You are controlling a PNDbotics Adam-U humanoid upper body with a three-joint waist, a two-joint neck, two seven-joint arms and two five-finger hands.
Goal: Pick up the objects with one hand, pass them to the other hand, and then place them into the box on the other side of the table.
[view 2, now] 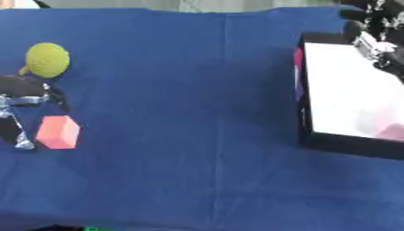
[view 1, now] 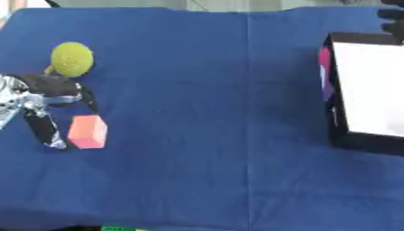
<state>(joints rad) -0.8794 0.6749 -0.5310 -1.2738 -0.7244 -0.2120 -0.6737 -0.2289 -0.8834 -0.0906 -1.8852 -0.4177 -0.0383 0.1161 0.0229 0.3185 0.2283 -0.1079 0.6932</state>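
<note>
A pink-orange block [view 1: 88,131] lies on the blue cloth at the left. My left hand [view 1: 43,97] comes in from the left edge and is open, its thumb [view 1: 46,131] stretched down just left of the block and a finger [view 1: 88,98] above it. A yellow-green ball [view 1: 72,58] sits just behind the hand. At the right stands a black box [view 1: 337,117] with a white inside, and a faint pink shape [view 2: 388,131] shows in its near corner. My right hand [view 2: 371,43] hangs over the box's far edge, blurred.
A magenta and purple patch [view 1: 324,67] shows on the box's left wall. The blue cloth [view 1: 213,113] covers the whole table between the block and the box. Something green [view 1: 117,228] peeks out at the bottom edge.
</note>
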